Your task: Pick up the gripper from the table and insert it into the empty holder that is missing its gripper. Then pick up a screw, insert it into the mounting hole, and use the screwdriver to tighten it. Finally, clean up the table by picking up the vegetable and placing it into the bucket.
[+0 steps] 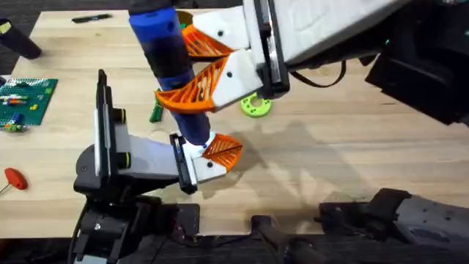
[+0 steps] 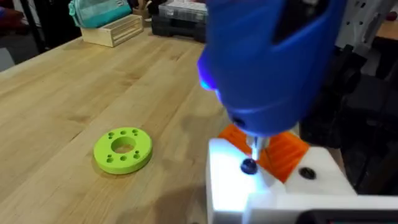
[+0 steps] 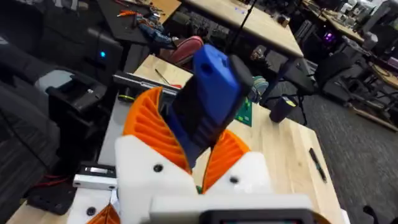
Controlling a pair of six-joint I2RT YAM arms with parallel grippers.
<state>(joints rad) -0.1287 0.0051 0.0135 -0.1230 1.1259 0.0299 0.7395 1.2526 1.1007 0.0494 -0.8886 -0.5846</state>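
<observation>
My right gripper reaches in from the upper right, its orange ribbed fingers shut on the blue screwdriver, which it holds nearly upright. The screwdriver's metal tip rests on a dark screw in the white holder at the end of my left gripper. The orange gripper sits in that holder, just beside the tip. The dark green vegetable lies on the table behind the left arm, left of the screwdriver. The bucket is partly in view at the far edge, behind the screwdriver and my right gripper.
A lime-green disc with holes lies right of the screwdriver. A green board with small parts and a red-handled tool are at the left edge. A black pen lies at the far edge. A wooden box stands far off.
</observation>
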